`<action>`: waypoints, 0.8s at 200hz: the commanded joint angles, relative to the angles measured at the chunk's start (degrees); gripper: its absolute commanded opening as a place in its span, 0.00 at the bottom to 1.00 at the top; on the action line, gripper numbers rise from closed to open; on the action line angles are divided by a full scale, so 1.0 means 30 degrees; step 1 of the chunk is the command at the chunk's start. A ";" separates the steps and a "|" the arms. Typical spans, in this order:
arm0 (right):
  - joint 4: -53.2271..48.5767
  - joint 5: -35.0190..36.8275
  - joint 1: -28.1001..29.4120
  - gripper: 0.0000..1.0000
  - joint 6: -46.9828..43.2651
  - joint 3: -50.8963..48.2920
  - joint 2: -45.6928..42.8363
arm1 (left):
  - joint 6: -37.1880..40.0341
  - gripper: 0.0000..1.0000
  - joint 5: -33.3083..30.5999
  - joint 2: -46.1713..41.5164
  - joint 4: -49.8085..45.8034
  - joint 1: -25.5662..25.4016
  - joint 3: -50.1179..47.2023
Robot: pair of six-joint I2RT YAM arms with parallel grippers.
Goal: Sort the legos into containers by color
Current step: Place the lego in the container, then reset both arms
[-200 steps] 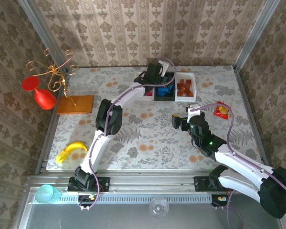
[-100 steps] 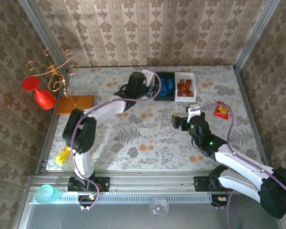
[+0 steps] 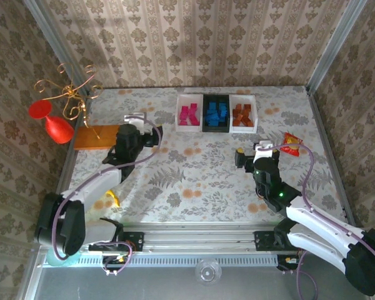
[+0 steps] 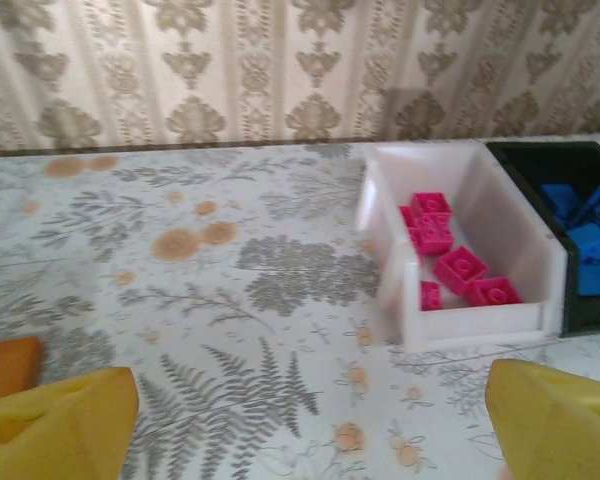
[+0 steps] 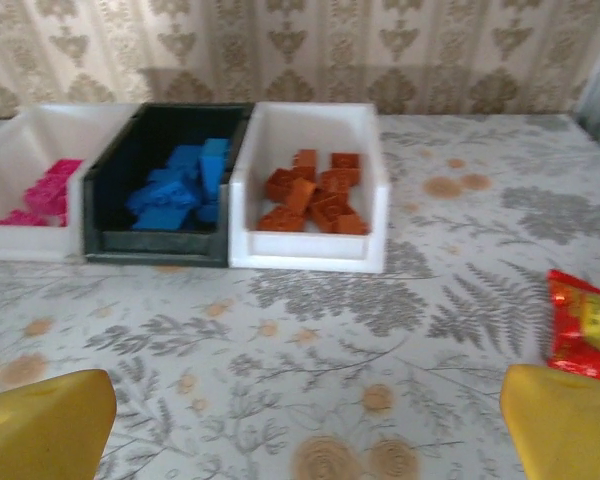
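Bricks by colour: pink bricks (image 4: 450, 255) in left white tray (image 4: 470, 325), blue bricks (image 5: 180, 185) in black tray (image 5: 155, 248), orange bricks (image 5: 315, 200) in right white tray (image 5: 305, 250). The left claw (image 4: 300, 440) and right claw (image 5: 300, 430) gape empty over the worktop (image 3: 194, 181); any retreat should clear tray rims.

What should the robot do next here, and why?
Probably just pull the left gripper back to rest, its jaws open and empty. Every brick I can make out already sits sorted: pink legos in the left white tray, blue legos in the black tray, orange legos in the right white tray.
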 commanded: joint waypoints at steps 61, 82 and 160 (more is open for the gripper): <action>-0.0771 0.3604 -0.3079 1.00 -0.0273 0.0246 -0.2771 | -0.0656 0.99 -0.0822 -0.2555 0.0158 0.2863 -0.2257; -0.0670 0.3000 -0.3786 1.00 -0.0210 0.0260 -0.2950 | -0.0641 1.00 -0.0820 -0.3352 0.0861 0.3130 -0.3057; 0.0058 0.3272 -0.5794 1.00 -0.1520 0.2110 0.1055 | 0.0341 1.00 -0.2765 -0.4069 0.1485 0.4351 -0.4302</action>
